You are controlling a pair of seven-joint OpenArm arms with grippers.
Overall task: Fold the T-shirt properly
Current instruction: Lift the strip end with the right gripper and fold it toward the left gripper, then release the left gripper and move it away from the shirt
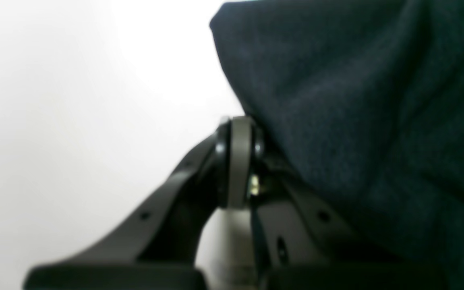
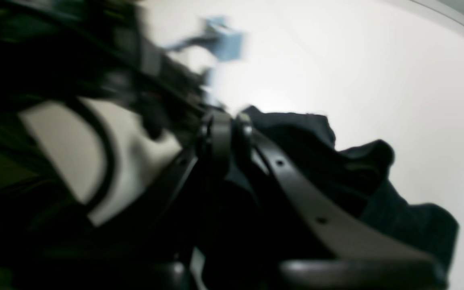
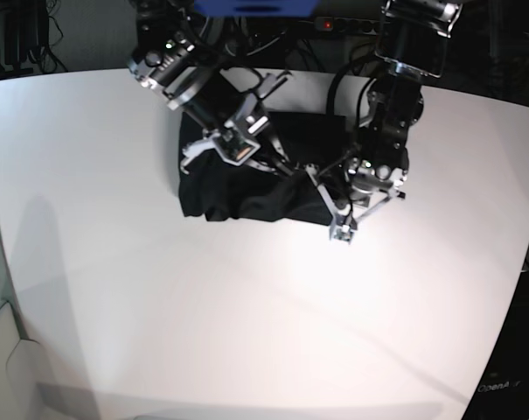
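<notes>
Both arms crowd over the bunched, soft dark T-shirt (image 3: 247, 188) on the white table (image 3: 159, 306); left gripper (image 1: 238, 121) and right gripper (image 2: 226, 117) each pinch fabric.

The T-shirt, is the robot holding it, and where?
Yes. Both end effectors are shut on the T-shirt: the left end effector pinches a fabric edge, the right end effector a bunched fold. Which part of the shirt cannot be told.

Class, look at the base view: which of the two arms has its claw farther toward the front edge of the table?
The left claw, on that view's right. It sits at the T-shirt's front edge; the right claw lies farther back over the cloth.
</notes>
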